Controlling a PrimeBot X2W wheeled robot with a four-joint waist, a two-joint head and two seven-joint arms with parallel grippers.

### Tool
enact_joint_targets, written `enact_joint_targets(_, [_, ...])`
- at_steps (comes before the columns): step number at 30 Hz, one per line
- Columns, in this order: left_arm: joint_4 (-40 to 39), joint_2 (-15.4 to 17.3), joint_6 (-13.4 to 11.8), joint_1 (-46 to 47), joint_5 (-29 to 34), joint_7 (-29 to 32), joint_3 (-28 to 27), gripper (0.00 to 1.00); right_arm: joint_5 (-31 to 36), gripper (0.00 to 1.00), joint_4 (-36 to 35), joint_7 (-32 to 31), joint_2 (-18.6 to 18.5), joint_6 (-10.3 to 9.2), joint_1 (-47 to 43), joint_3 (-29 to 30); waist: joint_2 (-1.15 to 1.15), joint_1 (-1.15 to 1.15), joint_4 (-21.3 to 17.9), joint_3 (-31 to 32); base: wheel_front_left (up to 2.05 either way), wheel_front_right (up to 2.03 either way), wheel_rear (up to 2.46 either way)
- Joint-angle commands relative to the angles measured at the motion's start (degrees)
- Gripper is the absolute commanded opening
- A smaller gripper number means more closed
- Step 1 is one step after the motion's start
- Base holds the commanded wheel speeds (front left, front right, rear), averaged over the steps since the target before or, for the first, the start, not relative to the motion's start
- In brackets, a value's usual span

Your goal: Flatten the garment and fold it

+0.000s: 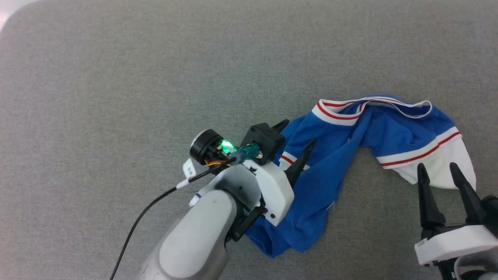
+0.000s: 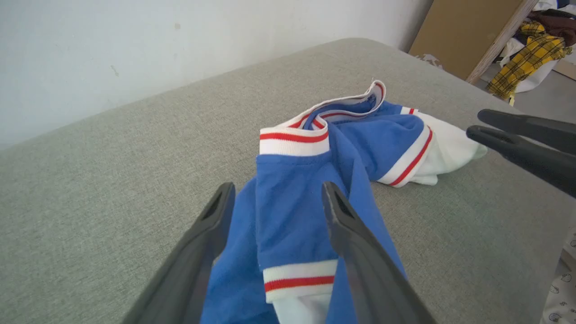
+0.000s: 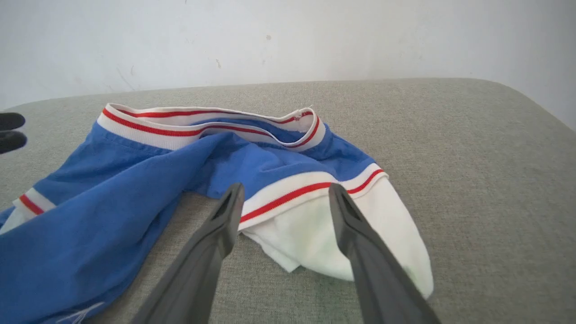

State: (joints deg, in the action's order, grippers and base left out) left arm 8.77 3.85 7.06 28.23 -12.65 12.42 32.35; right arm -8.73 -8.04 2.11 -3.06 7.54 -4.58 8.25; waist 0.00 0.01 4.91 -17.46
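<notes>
The garment (image 1: 373,132) lies crumpled in a twisted strip on the grey surface, royal blue with a red-and-white striped collar (image 1: 338,112) at the far side. Its white sleeve end (image 1: 463,155) points to the right. My left gripper (image 1: 297,134) is open over the strip's left part, near a striped sleeve trim (image 2: 299,281); blue cloth lies below and between its fingers (image 2: 275,191). My right gripper (image 1: 437,167) is open at the near edge of the white sleeve end (image 3: 306,234), its fingers either side of it (image 3: 285,189). Neither gripper holds anything.
The grey padded surface (image 1: 155,77) spreads wide to the left and far side. A white wall (image 3: 270,40) stands behind its far edge. Off the surface's right end are a brown board (image 2: 459,36) and yellow plaid cloth (image 2: 526,58). A black cable (image 1: 132,229) trails from my left wrist.
</notes>
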Motion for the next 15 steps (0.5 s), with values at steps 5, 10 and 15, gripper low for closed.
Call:
enact_joint_targets(5, [6.40, -0.25, 0.35, 3.27, -1.65, 1.13, 2.20, 1.00, -0.16, 1.00, 1.08, 0.36, 0.18, -0.05, 2.12, -0.49, 0.00, -0.01, -1.75, -2.66, 0.00, 0.00, 0.00])
enact_joint_targets(10, [11.85, -0.13, 0.28, 4.60, -1.41, 0.64, 2.87, 1.00, -0.24, 1.00, 1.65, 0.76, 0.18, -0.05, 2.94, -0.76, 0.00, -0.01, -2.75, -3.31, 0.00, 0.00, 0.00])
enact_joint_targets(15, [13.27, -0.34, -0.48, 5.28, -2.14, -2.10, 2.49, 0.00, -0.35, 1.00, 2.12, 1.03, 0.18, -0.05, 2.83, -0.39, 0.00, -0.01, -2.81, -2.90, 0.00, 0.00, 0.00])
